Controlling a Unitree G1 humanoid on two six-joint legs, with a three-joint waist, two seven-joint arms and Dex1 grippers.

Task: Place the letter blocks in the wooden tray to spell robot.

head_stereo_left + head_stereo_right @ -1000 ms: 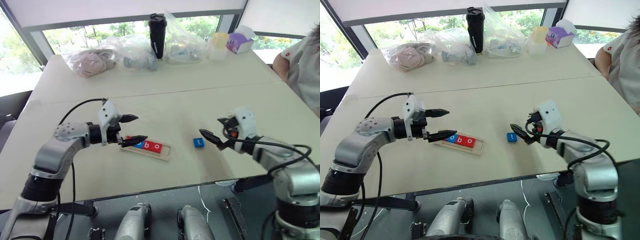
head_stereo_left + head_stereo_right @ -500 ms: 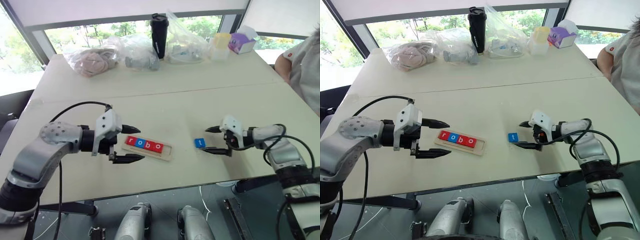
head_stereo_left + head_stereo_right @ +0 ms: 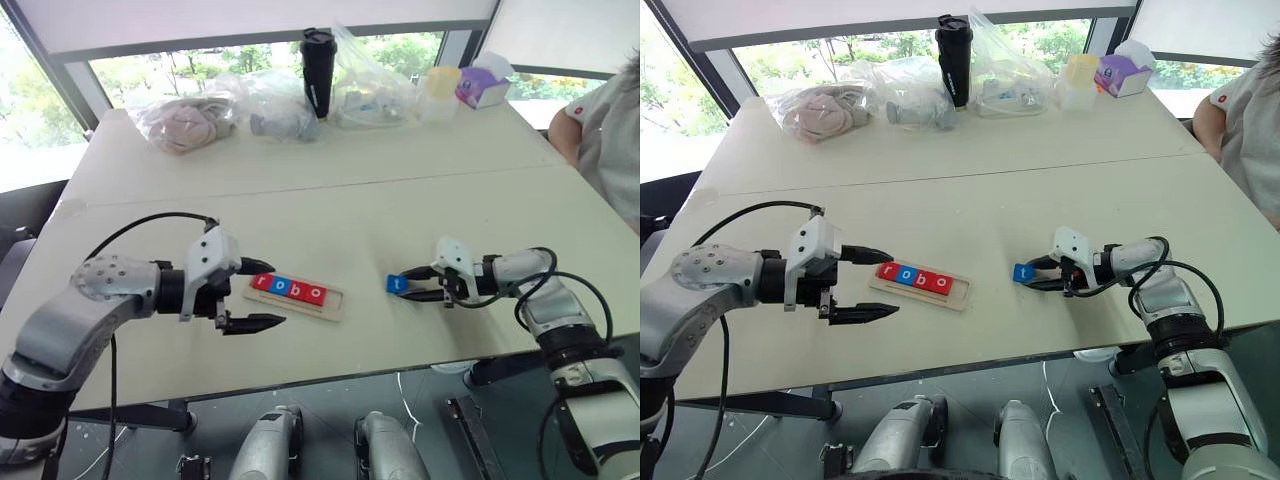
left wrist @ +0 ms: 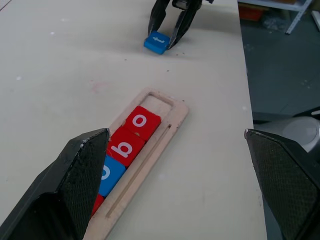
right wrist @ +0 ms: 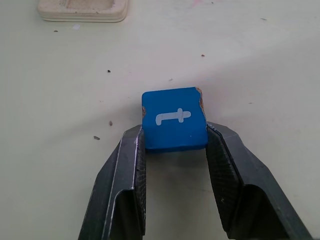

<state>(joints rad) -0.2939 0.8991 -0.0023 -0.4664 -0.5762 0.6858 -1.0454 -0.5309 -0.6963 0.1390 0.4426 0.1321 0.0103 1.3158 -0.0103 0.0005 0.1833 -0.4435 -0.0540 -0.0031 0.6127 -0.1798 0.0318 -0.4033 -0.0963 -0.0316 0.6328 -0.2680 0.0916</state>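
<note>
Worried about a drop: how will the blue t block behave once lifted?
The blue t block looks rigid and flat, so probably stiff and light. The right gripper pinches only its near edge, so it may pivot or slip. Being square, it shouldn't roll.

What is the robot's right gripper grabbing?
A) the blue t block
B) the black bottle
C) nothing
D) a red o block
A: in the right wrist view the right gripper has its two fingers pressed on both sides of the blue t block on the table.

Head pair high, facing down-forward; wrist views close; all share table point(image 3: 400, 200).
</note>
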